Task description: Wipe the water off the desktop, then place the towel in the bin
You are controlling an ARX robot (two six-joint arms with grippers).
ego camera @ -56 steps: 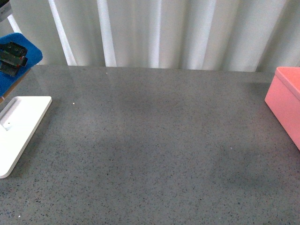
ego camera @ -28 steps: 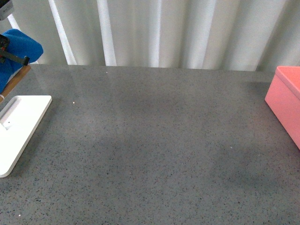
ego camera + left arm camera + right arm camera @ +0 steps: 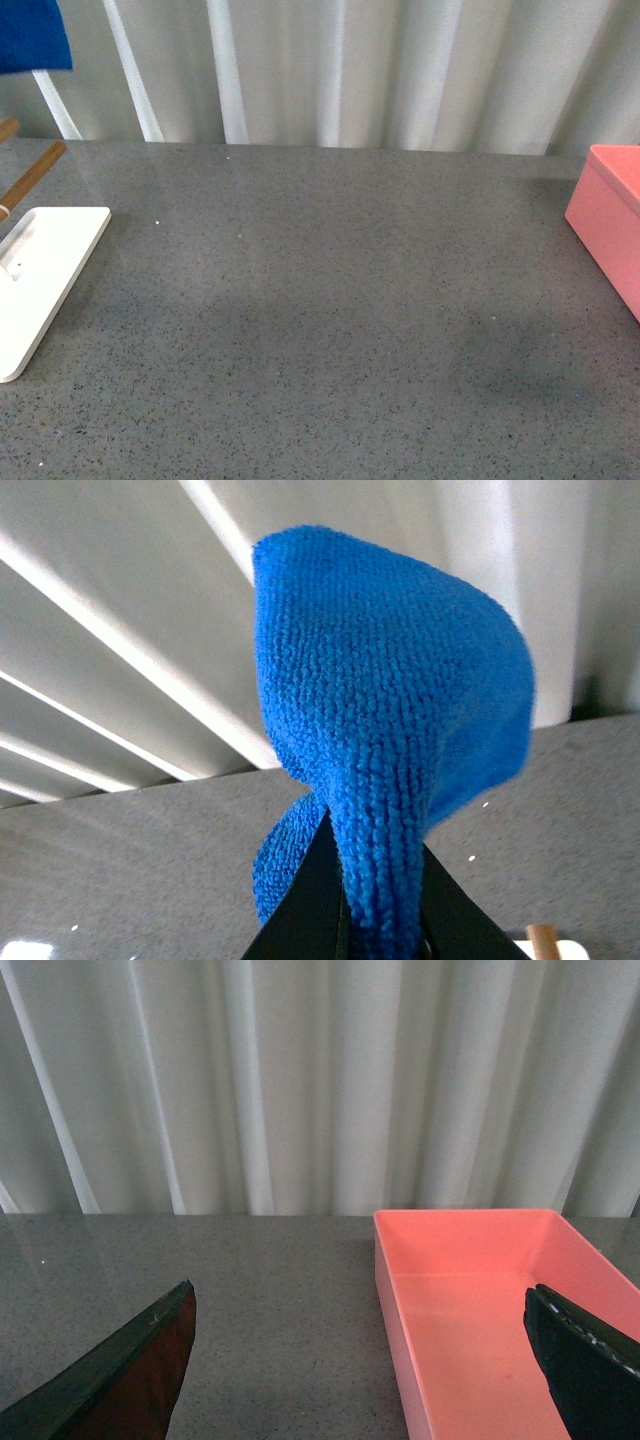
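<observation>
The blue towel [image 3: 30, 35] hangs at the top left corner of the front view, lifted above the desktop [image 3: 330, 300]; the left gripper itself is out of that view. In the left wrist view my left gripper [image 3: 370, 920] is shut on the towel [image 3: 390, 700], which bunches up between the two black fingers. The salmon-pink bin [image 3: 612, 220] stands at the right edge of the desktop. In the right wrist view the bin [image 3: 480, 1300] is empty and lies ahead of my open right gripper [image 3: 365, 1360], whose fingers [image 3: 130, 1370] stand wide apart above the desktop.
A flat white tray [image 3: 40, 280] with brown wooden rods [image 3: 30, 175] lies at the left edge. White curtains [image 3: 330, 70] close off the far side of the desktop.
The towel has risen up and out of the front view's left edge to its top left corner. The left gripper has left that view.
</observation>
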